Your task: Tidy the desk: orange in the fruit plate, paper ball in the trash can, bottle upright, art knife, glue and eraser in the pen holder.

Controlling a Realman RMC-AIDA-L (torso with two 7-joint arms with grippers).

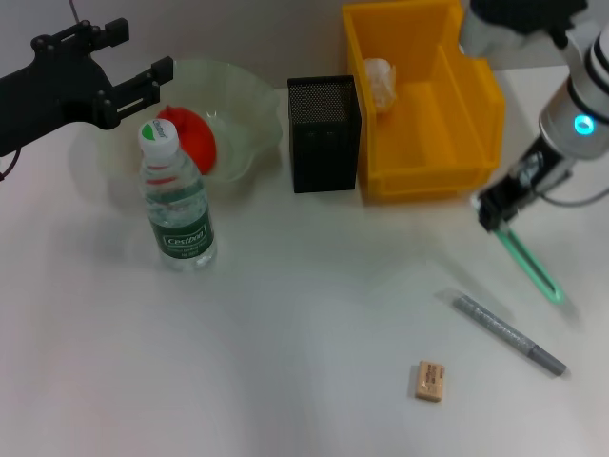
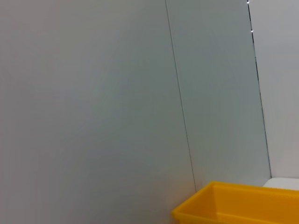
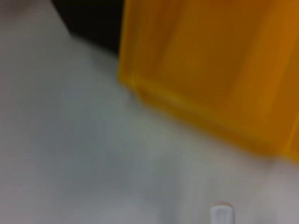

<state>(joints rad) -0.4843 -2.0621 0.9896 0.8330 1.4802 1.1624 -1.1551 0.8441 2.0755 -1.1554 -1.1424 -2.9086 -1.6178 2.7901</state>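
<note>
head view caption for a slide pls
Right gripper holds a green stick beside the trash can.

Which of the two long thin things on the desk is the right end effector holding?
The green one: its upper end sits in the right end effector beside the trash can. The grey pen-like stick lies free nearer the eraser.

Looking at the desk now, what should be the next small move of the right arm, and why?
Probably carry the green stick, held by the right gripper, toward the pen holder and drop it in. The orange already lies in the fruit plate, the paper ball in the trash can, the bottle stands upright. The left gripper hangs idle above the plate.
</note>
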